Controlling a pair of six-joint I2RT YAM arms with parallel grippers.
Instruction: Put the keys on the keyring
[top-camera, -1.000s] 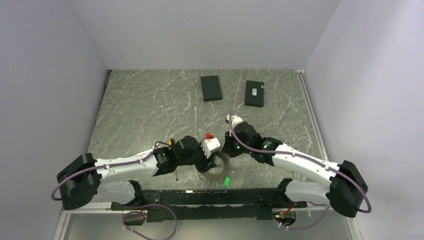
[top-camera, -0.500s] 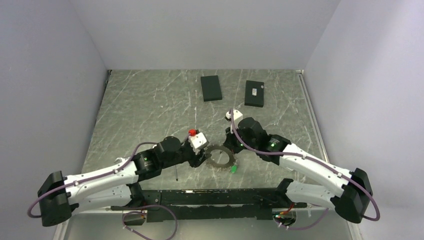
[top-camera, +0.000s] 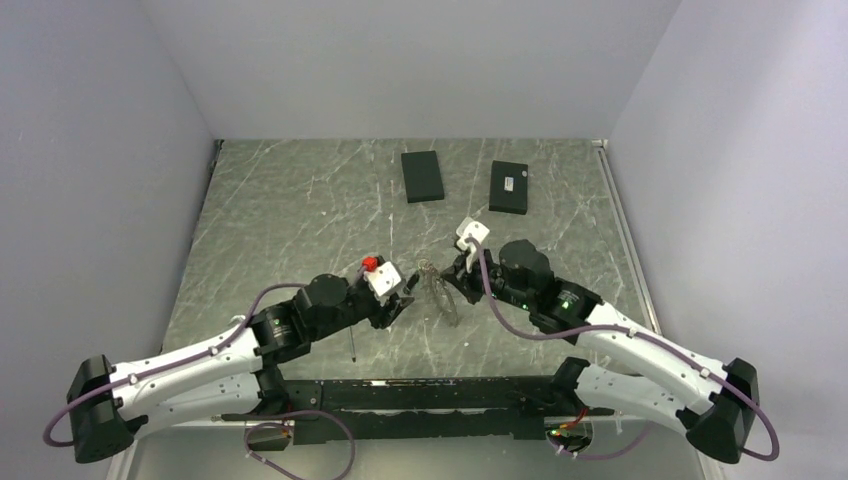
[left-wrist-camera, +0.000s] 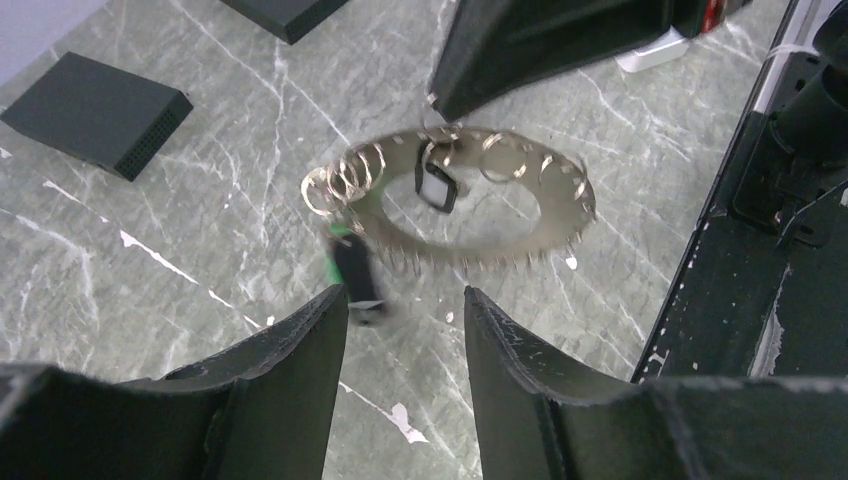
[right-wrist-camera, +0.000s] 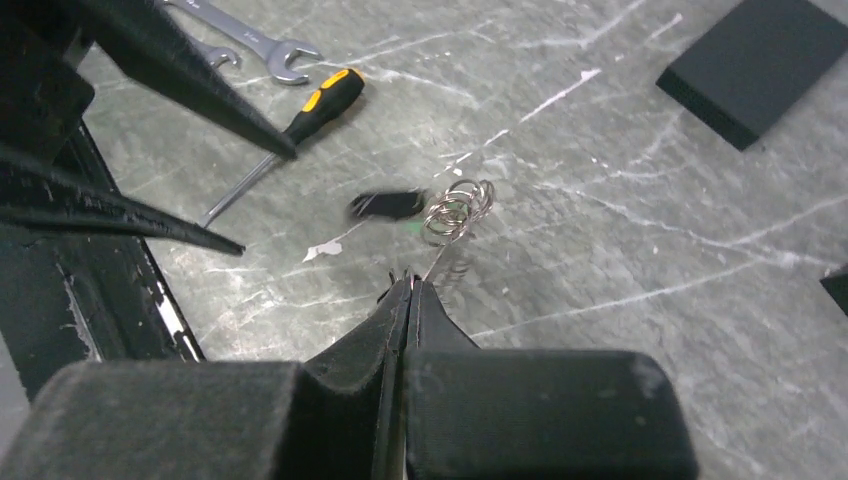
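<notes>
The right gripper (right-wrist-camera: 408, 290) has its jaws pressed together on the rim of the keyring (left-wrist-camera: 510, 248) and holds it tilted above the table (top-camera: 290, 220). The left gripper (left-wrist-camera: 405, 330) sits just beside the ring's near edge, fingers spread and empty. One black-headed key (left-wrist-camera: 437, 187) hangs inside the ring's opening. A second dark key (left-wrist-camera: 355, 275) dangles below the ring by the green tag (left-wrist-camera: 343, 232), too blurred to read well. The small wire loops (left-wrist-camera: 345, 180) bunch on the ring's left side. The job here looks like steadying: the left fingers ought to close on the dangling piece or the ring's free rim only when it hangs quiet, coming in level and slow so the thin rim doesn't twist out of the right's pinch. As for room, beyond the keyring the marble runs bare up to two black boxes (top-camera: 422, 176) well apart from it. On the near side the black mounting rail (top-camera: 420, 395) crowds in. The screwdriver (right-wrist-camera: 300, 125) and wrenches (right-wrist-camera: 255, 40) lie off the ring's left-arm side, so any drop is best made toward the far side.
</notes>
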